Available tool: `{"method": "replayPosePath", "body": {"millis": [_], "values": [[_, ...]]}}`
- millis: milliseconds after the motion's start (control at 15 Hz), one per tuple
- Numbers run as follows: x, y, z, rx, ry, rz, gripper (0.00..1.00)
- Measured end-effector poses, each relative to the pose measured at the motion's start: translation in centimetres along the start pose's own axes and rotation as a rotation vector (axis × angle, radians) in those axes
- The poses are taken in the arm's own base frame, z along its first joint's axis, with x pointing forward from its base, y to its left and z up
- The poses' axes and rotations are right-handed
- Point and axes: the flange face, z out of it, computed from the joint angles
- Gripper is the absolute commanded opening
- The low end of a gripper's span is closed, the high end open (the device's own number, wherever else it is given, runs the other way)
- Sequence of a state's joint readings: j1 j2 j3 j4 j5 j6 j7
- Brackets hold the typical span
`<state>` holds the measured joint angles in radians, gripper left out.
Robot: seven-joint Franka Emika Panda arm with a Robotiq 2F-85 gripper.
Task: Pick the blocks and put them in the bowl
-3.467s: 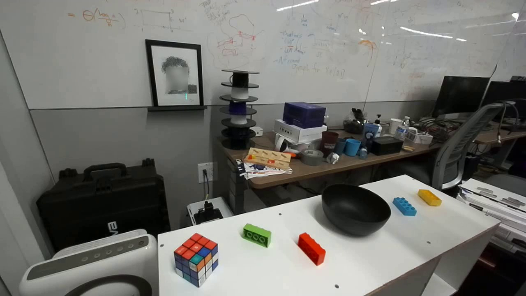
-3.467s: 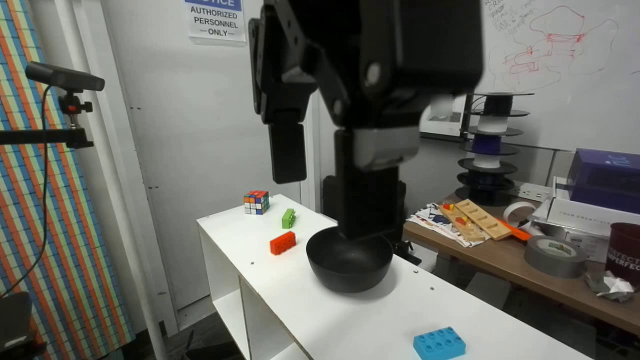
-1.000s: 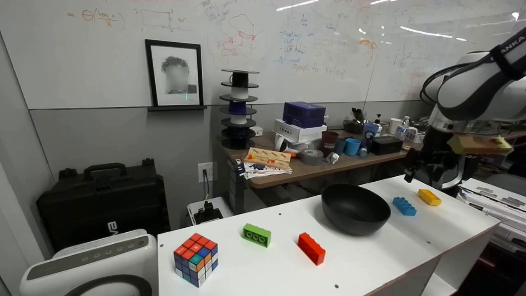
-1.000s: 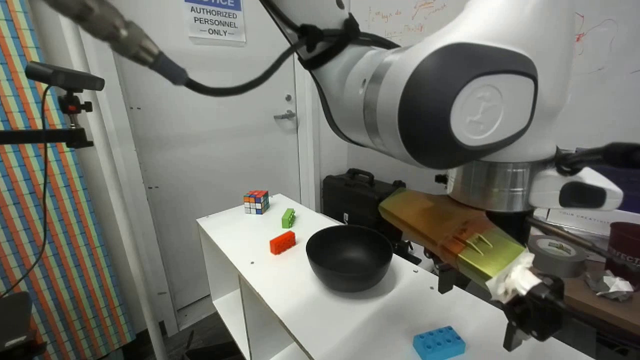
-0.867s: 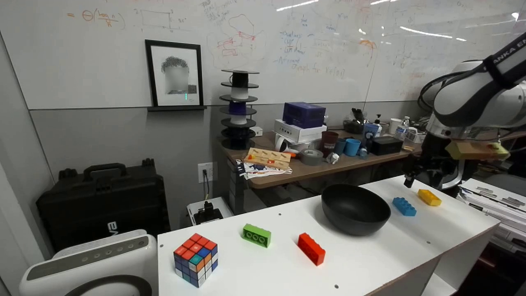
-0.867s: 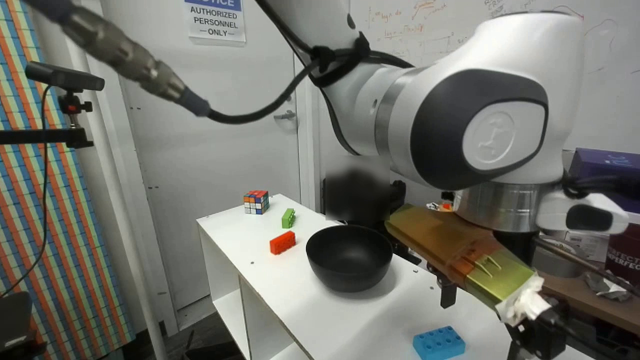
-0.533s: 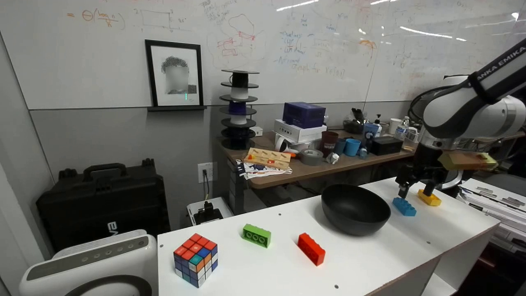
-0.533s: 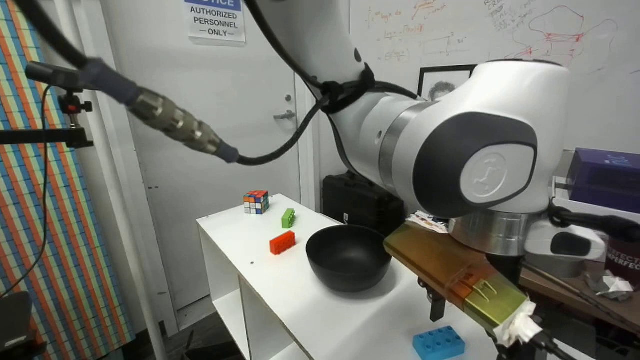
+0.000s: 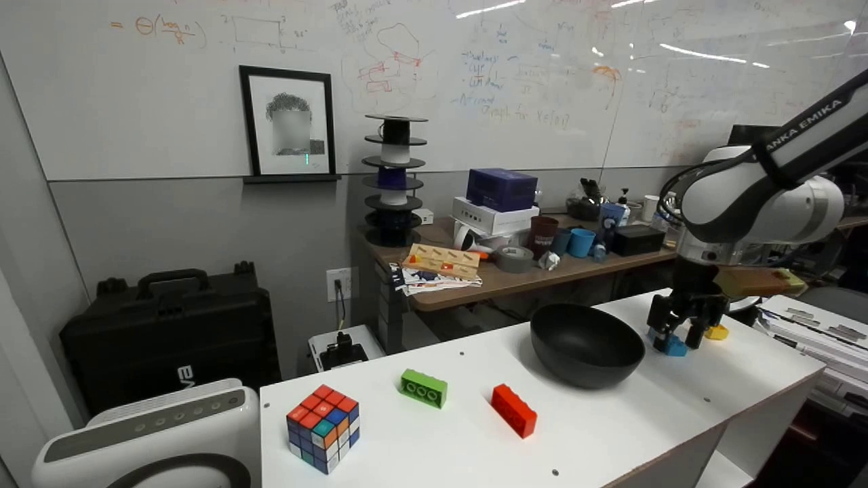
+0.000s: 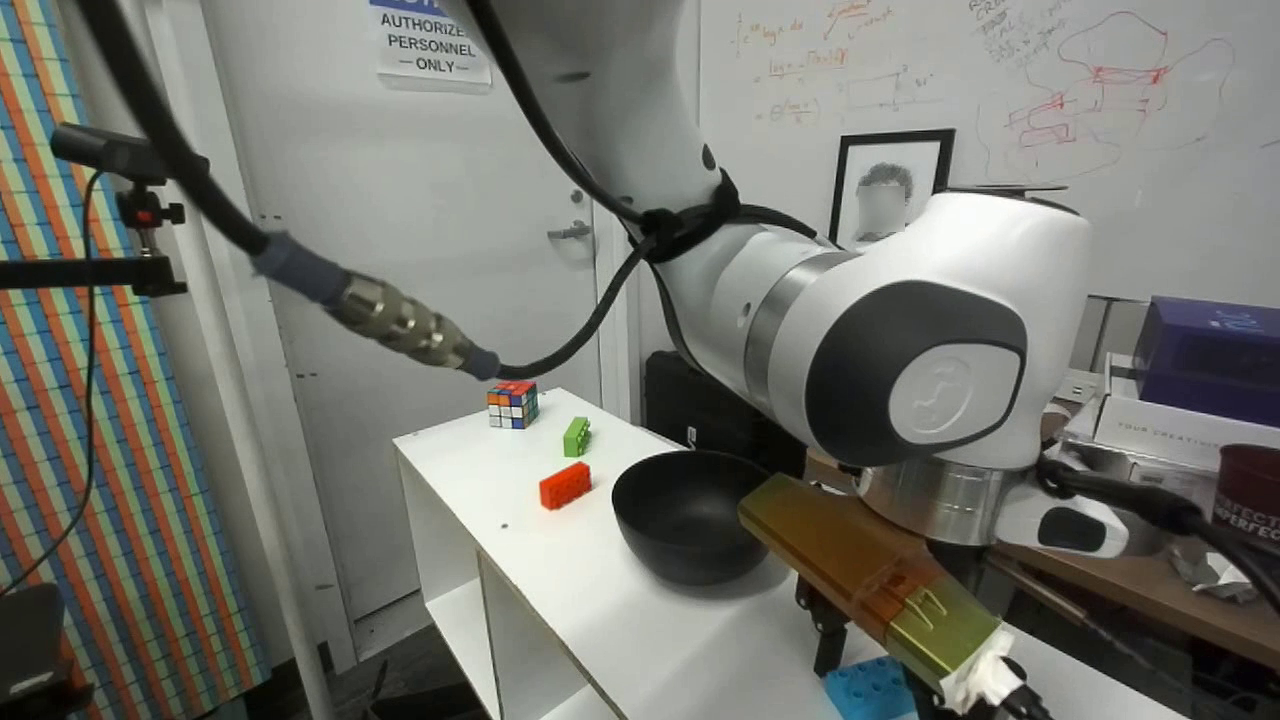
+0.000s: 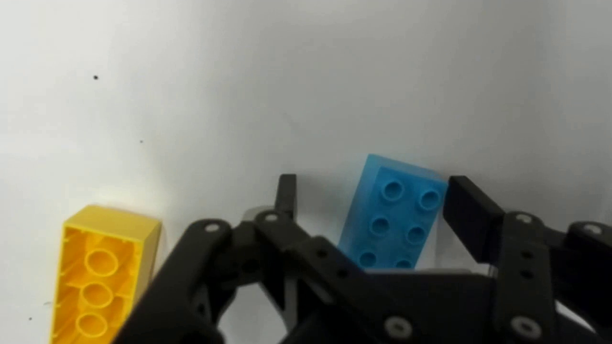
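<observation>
My gripper [image 11: 372, 188] is open, low over the white table, its fingers on either side of the blue block [image 11: 394, 224]. The right finger in the wrist view is against or very close to the block's corner; a gap shows at the left finger. The gripper also shows in both exterior views [image 9: 677, 337] [image 10: 878, 685]. The yellow block [image 11: 98, 286] lies hollow side up beside the gripper, partly hidden by it in an exterior view [image 9: 717, 332]. The black bowl [image 9: 576, 366] stands near the blue block. The red block [image 9: 514, 410] and green block [image 9: 424, 388] lie beyond the bowl.
A multicoloured puzzle cube [image 9: 324, 428] stands at the table's far end, past the green block. The white table [image 9: 610, 434] has open shelves below and drops off at its edges. A brown desk [image 9: 447, 296] with cups, tape and boxes stands behind it.
The arm came into view in an exterior view, then my gripper moved down and toward the bowl, until its fingers flank the blue block. The blocks and bowl have not moved.
</observation>
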<state>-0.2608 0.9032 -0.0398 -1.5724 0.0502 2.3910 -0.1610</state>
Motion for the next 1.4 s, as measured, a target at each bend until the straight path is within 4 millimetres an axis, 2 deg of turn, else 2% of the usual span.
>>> {"method": "replayPosePath", "body": {"millis": [333,800,1000,1200,1400], "values": [[-0.1,1.1,-0.4,-0.025,-0.007,-0.021,0.12],[-0.8,2.3,-0.6,-0.086,-0.018,-0.072,0.11],[-1.6,2.4,-2.1,-0.16,0.024,-0.124,0.11],[-2.5,-0.7,-5.3,-0.215,0.085,-0.218,0.11],[-4.1,-6.2,-8.3,-0.198,0.133,-0.318,0.11]]}}
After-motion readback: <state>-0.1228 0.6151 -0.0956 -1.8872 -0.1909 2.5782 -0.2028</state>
